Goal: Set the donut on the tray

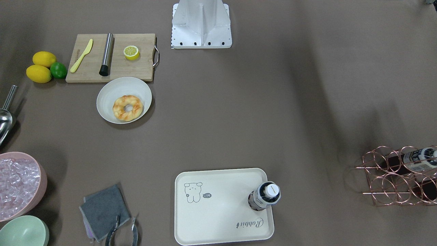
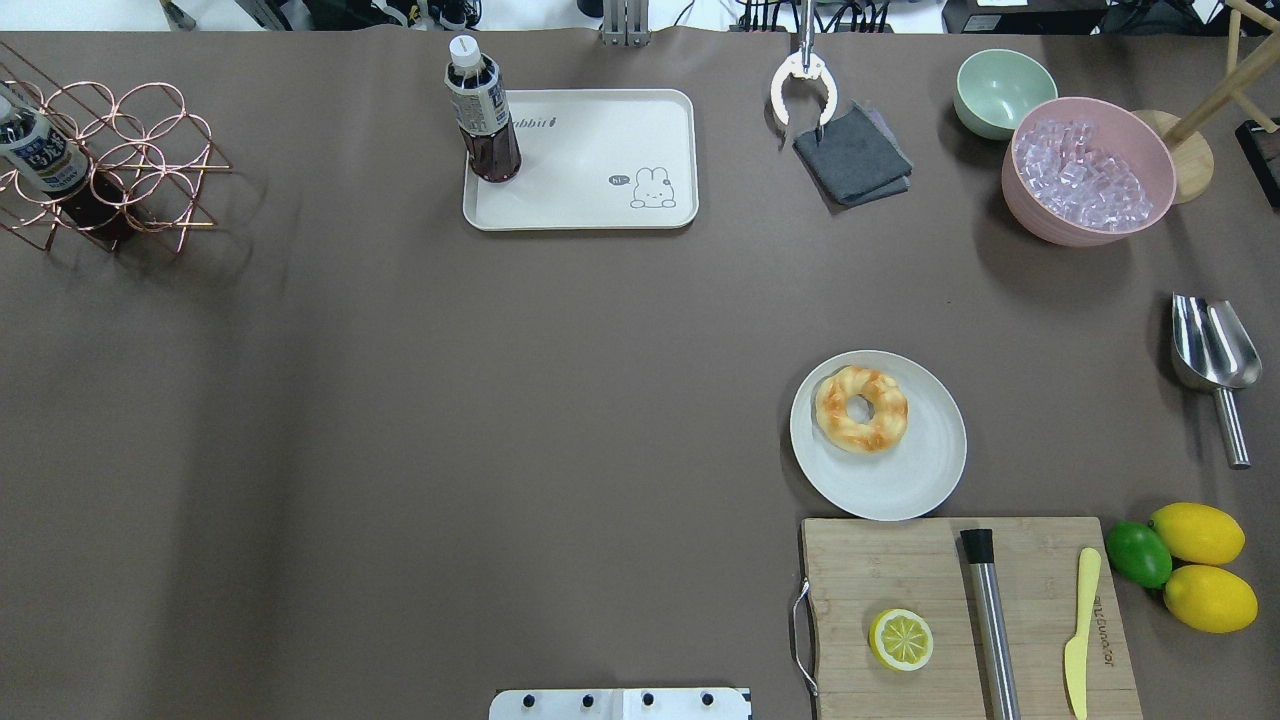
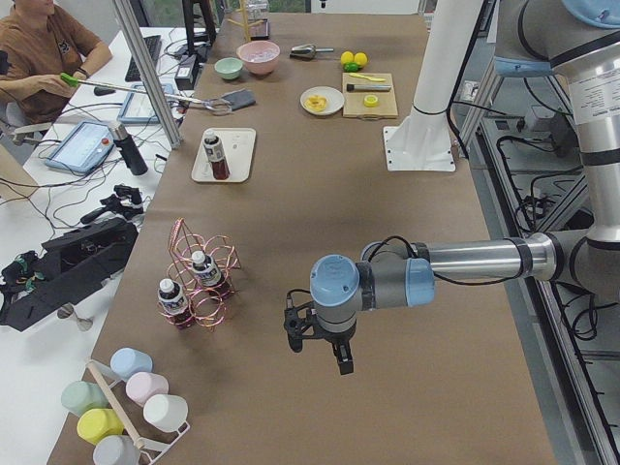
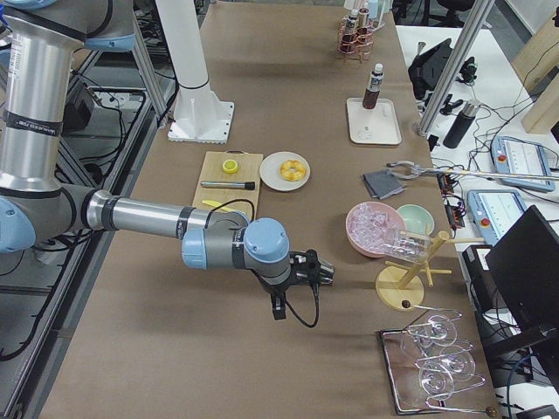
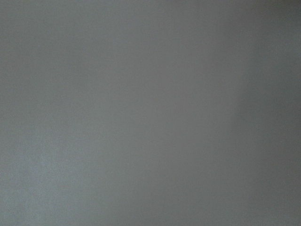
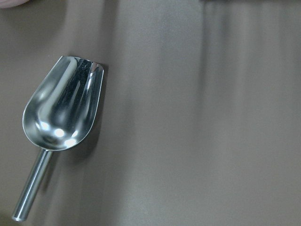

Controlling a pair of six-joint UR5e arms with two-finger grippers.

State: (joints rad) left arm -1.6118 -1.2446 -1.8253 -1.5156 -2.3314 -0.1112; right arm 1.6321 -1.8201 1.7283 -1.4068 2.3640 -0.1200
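Table (image 2: 400, 400): brown worktop, both arms held up off it.

Right arm (image 4: 175, 229): forearm stretched level over the right end. Right gripper (image 4: 321, 271) hangs downward over that end. It shows only in the side view, so I cannot tell if its jaws are apart or together. Its wrist camera looks down on a steel scoop (image 6: 63, 110) by the right end.

Left arm (image 3: 465, 262): same level pose over the left end. Left gripper (image 3: 318, 351) hangs downward, jaw state likewise not readable. Its wrist view shows bare table only.

Tray (image 2: 580, 170): at the far edge, a little left of middle, long axis along that edge. A bottle (image 2: 482, 110) stands at the middle of its left end; the bear side is bare.

Plate (image 2: 920, 470): right half, near the robot's edge, just beyond the cutting board (image 2: 900, 570).

Donut (image 2: 861, 408): flat on the plate, hole up, off-centre toward the far-left rim. As a ring it has no long axis.

Judgement: the right arm is nearer. The donut lies inward from its gripper, toward the table's middle; the tray lies beyond, diagonally toward the far edge.
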